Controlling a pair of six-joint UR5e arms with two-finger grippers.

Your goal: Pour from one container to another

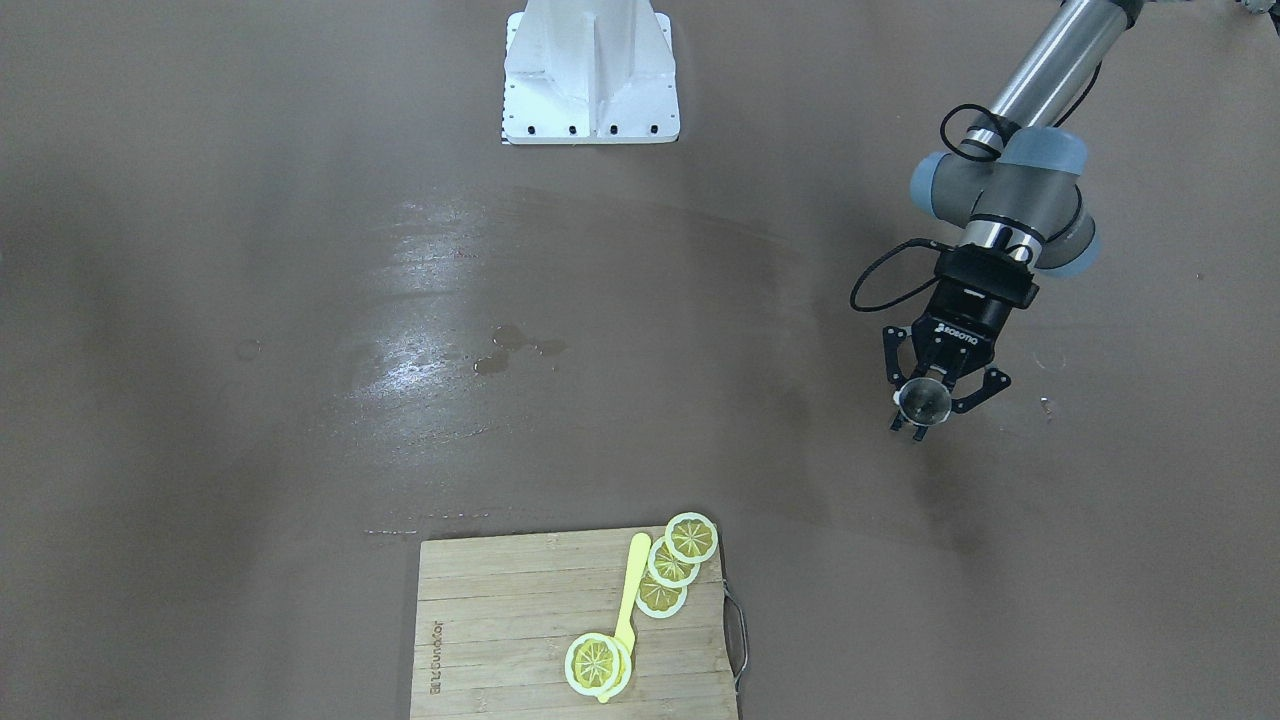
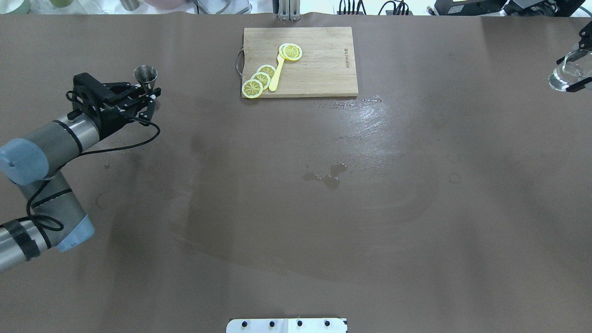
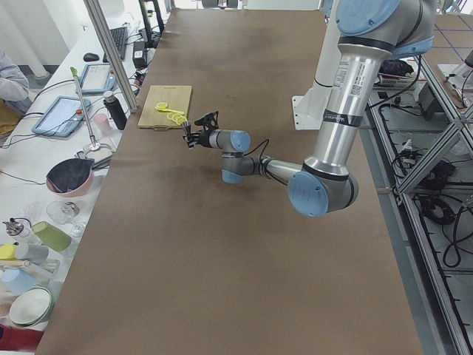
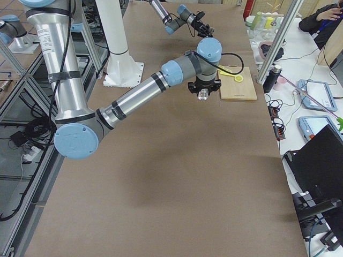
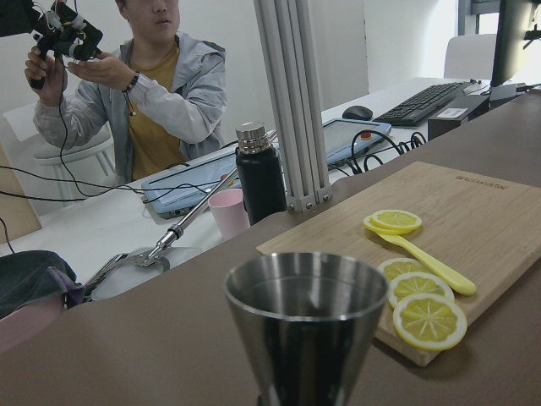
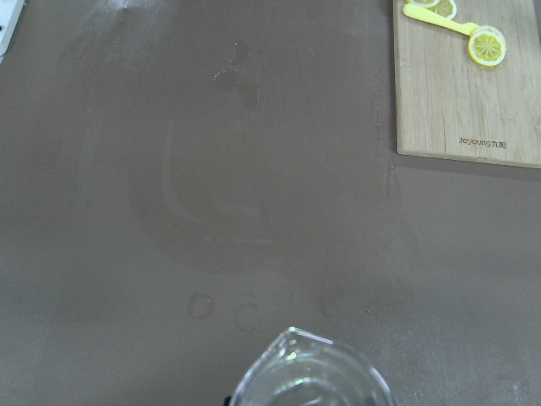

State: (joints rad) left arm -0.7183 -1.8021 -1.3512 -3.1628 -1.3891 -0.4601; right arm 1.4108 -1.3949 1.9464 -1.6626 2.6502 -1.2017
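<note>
Left arm stretched low; left gripper clamps upright jigger at its waist. Right arm raised; right gripper points downward, apparently closed around the clear glass.

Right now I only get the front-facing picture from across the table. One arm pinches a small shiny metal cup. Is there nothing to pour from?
Observer: There is. The overhead view shows the right gripper, well outside your picture, shut on a small clear drinking glass.
Operator: What shape is my metal cup from the side?
Observer: In the left wrist view, the silver metal jigger is a cone that narrows downward. The overhead view shows the left gripper clamping it at that narrow waist.
Operator: Anything in it yet?
Observer: The upper cup looks empty. The left wrist view shows only bare steel inside.
</note>
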